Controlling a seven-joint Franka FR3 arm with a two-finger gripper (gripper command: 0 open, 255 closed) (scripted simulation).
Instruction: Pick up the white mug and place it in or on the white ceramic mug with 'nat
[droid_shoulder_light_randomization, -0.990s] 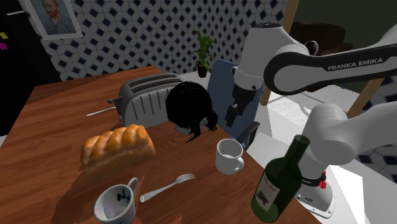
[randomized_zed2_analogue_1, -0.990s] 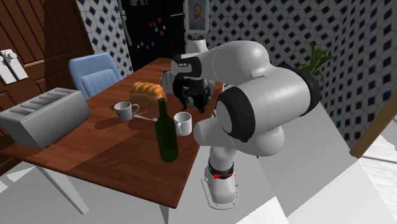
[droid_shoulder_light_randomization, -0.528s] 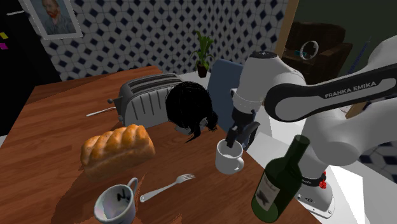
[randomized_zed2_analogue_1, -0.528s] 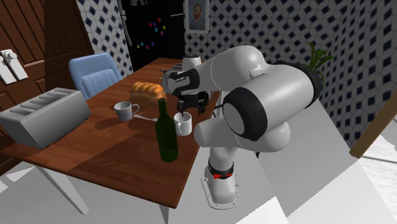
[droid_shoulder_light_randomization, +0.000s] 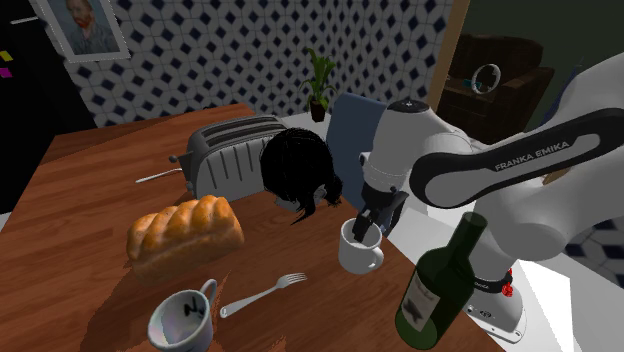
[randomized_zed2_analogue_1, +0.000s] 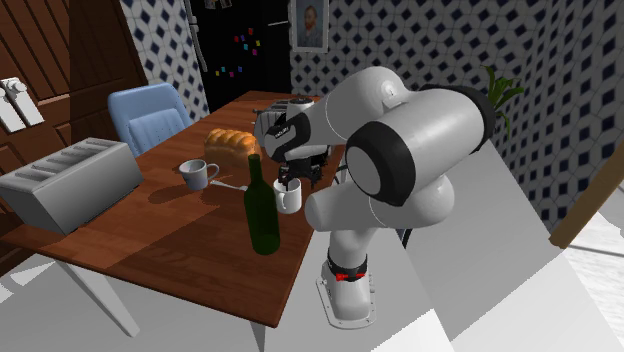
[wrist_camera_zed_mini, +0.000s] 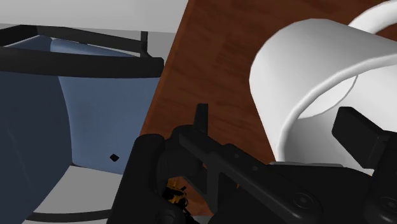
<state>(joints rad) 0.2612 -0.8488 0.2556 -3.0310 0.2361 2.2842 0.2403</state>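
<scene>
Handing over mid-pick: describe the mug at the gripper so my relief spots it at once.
On the wooden table, find the dark green wine bottle. The plain white mug stands next to it, right under the black gripper; the other mug, beside the fork, has dark marks inside.

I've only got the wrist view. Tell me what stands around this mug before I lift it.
Observer: A dark green bottle stands upright close to the white mug, on its right in the shoulder view.
Operator: Find me the other mug.
Observer: The second mug stands upright towards the middle of the table, at the shoulder view's lower left.
Operator: Report what lies between them.
Observer: A fork lies flat on the wood between the two mugs.
</scene>
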